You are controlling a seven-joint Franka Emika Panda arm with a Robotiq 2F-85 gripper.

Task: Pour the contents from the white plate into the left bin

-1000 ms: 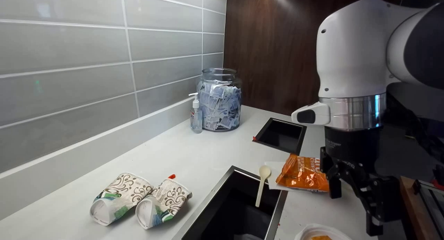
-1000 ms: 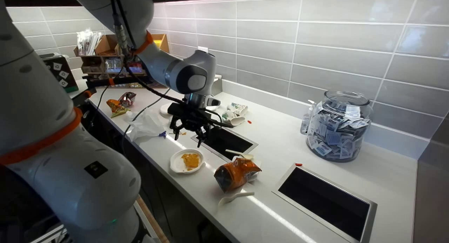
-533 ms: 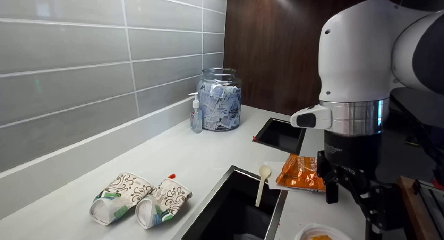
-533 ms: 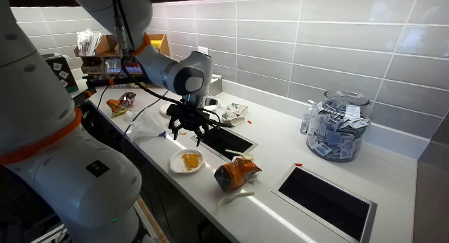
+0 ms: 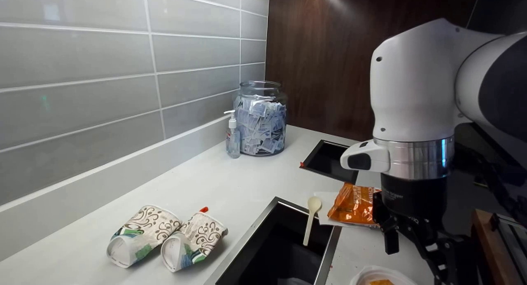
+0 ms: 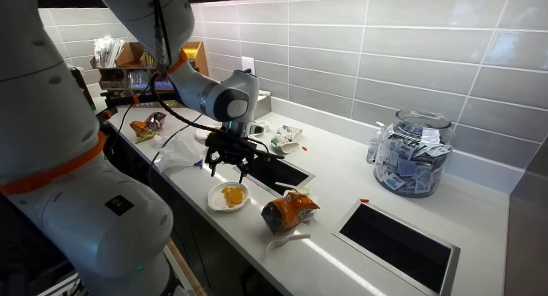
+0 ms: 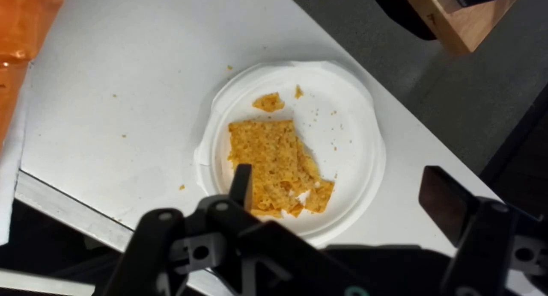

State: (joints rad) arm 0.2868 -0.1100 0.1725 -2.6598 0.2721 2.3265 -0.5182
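End effector (image 6: 227, 176) lower, plate (image 7: 351, 161) crumbs (image 7: 298, 92) — wrist only

Hand (image 6: 227, 176) | lower than a second ago | nearer the white plate (image 6: 217, 198) | robot arm (image 5: 411, 87) lowered with it

chips (image 7: 265, 150): on plate (image 7: 355, 159) | plate: on counter (image 7: 128, 52), near left bin (image 5: 267, 244)

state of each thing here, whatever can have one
End effector: open, holding nothing
White plate: right side up, not emptied
Chips: broken, lying on white plate
Left bin: uncovered
Right bin: uncovered
Spoon at left bin: lying, handle over the opening
Orange bag: crinkled, lying down
Paper cups: crushed, lying down
Glass jar: lidless, full of packets
Pump bottle: upright
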